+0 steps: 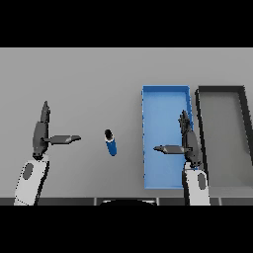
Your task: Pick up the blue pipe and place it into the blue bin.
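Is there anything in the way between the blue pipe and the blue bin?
Nothing visible. The blue pipe lies on bare grey table just left of the blue bin. The right hand hovers over the bin, its thumb pointing towards the pipe. The left hand is off to the left.

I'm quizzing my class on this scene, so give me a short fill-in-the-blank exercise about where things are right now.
1. The blue pipe lies on the grey table, ____ the blue bin.
2. The right hand hovers above the ____ bin.
3. The dark bin stands beside the blue bin, on its ____ side.
4. The left hand has its fingers ____.

Missing words: outside; blue; right; open
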### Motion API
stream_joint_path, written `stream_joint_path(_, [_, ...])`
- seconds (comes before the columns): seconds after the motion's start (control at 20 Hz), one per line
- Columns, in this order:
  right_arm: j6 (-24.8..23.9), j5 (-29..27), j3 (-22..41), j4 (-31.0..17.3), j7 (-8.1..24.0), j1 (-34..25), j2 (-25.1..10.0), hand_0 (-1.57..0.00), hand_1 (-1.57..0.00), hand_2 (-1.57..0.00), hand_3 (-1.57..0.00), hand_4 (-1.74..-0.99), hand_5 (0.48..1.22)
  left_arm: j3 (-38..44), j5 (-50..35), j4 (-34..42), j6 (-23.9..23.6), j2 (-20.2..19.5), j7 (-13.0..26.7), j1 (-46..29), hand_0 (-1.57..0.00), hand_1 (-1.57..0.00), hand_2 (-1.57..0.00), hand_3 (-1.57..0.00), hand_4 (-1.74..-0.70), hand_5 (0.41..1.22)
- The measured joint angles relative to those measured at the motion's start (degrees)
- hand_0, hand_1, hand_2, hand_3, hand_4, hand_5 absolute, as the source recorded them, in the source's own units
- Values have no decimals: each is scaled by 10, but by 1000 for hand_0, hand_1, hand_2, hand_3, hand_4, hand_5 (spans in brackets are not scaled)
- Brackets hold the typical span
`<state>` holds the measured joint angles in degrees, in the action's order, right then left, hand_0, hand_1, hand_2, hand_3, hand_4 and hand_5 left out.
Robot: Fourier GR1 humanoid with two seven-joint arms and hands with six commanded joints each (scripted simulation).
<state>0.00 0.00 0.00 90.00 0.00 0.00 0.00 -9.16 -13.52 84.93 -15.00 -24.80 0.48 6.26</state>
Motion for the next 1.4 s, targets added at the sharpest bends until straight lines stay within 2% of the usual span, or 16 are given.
stream_joint_path(0.3, [-5, 6, 5, -3, -3, -4, 6, 1, 1, 1, 1, -1225, 617, 9, -7, -11, 9, -7, -9, 5, 1, 1, 1, 1, -1074, 591])
stream_joint_path(0.35, [12, 36, 30, 13, -34, 13, -15, 1, 1, 1, 1, -1224, 618, -9, -11, -6, 89, -51, -36, 1, 1, 1, 1, 1, -1073, 590])
stream_joint_path(0.45, [25, 70, 56, 47, -46, 33, -42, 1, 1, 1, 1, -1225, 620, -19, -22, -14, 177, -105, -53, 4, 1, 1, 1, 1, -1076, 587])
stream_joint_path(0.55, [25, 89, 68, 60, -38, 48, -50, 1, 1, 1, 1, -1215, 618, -29, -20, -16, 208, -113, -66, 2, 1, 1, 1, 1, -1078, 591])
stream_joint_path(0.6, [19, 97, 69, 64, -24, 42, -51, 1, 1, 1, 1, -1203, 614, -30, -22, -17, 215, -116, -65, 6, 1, 1, 1, 1, -1080, 596])
stream_joint_path(0.7, [16, 108, 74, 70, -25, 51, -54, 1, 1, 1, 1, -1186, 601, -32, -25, -10, 225, -123, -68, 1, 1, 1, 1, 1, -1085, 604])
stream_joint_path(0.8, [11, 111, 70, 69, -9, 48, -58, 1, 1, 1, 1, -1186, 598, -34, -36, 0, 243, -130, -75, -3, 1, 1, 1, 1, -1090, 596])
stream_joint_path(0.9, [16, 112, 76, 71, -13, 45, -56, 1, 1, 1, 1, -1193, 605, -50, -40, 20, 275, -138, -79, -11, 1, 1, 1, 1, -1096, 567])
stream_joint_path(0.95, [19, 112, 77, 73, -25, 47, -58, 1, 1, 1, 1, -1198, 607, -59, -37, 31, 289, -142, -92, -22, 1, 1, 1, 1, -1102, 554])
stream_joint_path(1.05, [20, 113, 79, 69, -16, 37, -57, 1, 1, 1, 1, -1205, 611, -82, -39, 58, 308, -140, -79, -27, 1, 1, 1, 1, -1124, 514])
stream_joint_path(1.15, [21, 113, 78, 62, -28, 43, -58, 1, 1, 1, 1, -1208, 612, -107, -33, 81, 318, -129, -66, -37, 1, 1, 1, 1, -1158, 497])
stream_joint_path(1.2, [21, 114, 78, 63, -24, 39, -59, 1, 1, 1, 1, -1211, 613, -121, -23, 80, 317, -116, -58, -34, 1, 1, 1, 1, -1170, 490])
stream_joint_path(1.25, [20, 115, 81, 68, -29, 47, -56, 1, 1, 1, 1, -1212, 613, -134, -6, 80, 314, -106, -60, -32, 1, 1, 1, 1, -1176, 484])
stream_joint_path(1.35, [18, 114, 78, 68, -19, 43, -55, 1, 1, 1, 1, -1221, 618, -153, 20, 87, 305, -90, -63, -30, 1, 1, 1, 1, -1181, 469])
stream_joint_path(1.4, [18, 118, 87, 75, -30, 56, -50, 1, 1, 1, 1, -1223, 619, -158, 28, 87, 301, -84, -67, -32, 1, 1, 1, 1, -1186, 466])
